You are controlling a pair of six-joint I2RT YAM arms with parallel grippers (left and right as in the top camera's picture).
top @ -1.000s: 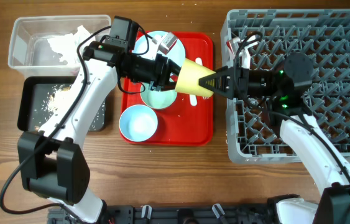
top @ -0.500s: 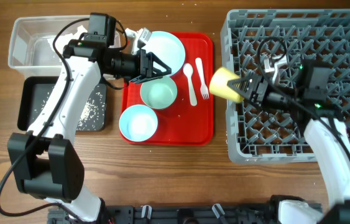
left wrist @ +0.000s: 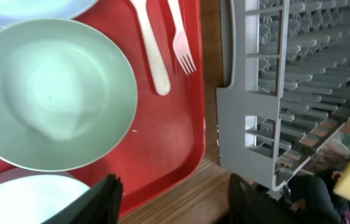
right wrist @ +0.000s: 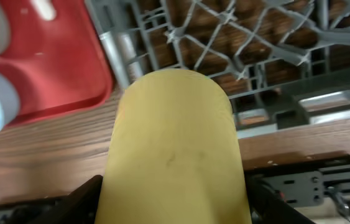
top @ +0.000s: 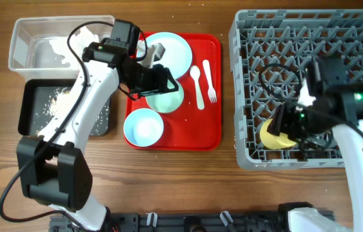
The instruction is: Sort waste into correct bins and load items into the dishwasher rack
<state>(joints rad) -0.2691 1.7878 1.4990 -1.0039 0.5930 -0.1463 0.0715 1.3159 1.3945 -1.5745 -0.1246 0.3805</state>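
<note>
1. Right now the right gripper [top: 289,124] is clamped on the yellow cup [top: 273,136]. In the right wrist view its fingers [right wrist: 82,200] press both sides of the cup [right wrist: 171,149].
2. Seen from overhead, the cup sits tilted inside the dishwasher rack [top: 297,38], near its front left corner. Whether it touches the pegs I cannot tell.
3. The left gripper [top: 162,80] hovers over the red tray [top: 187,132] with its jaws wide apart and nothing between them.
4. The left wrist view shows the pale green-white bowl [left wrist: 53,93] directly beneath that gripper.
5. On the tray, the pale blue plate [top: 171,51] lies at the far end and the pale blue bowl [top: 144,127] at the near end, with the green-white bowl between them.
6. The white spoon [top: 197,80] and fork [top: 209,80] lie side by side on the tray, on the rack side of the bowls.
7. At far left, the clear tub [top: 23,38] holds the crumpled napkin [top: 55,45]. The black tub [top: 33,122] holds rice-like scraps [top: 58,100].
</note>
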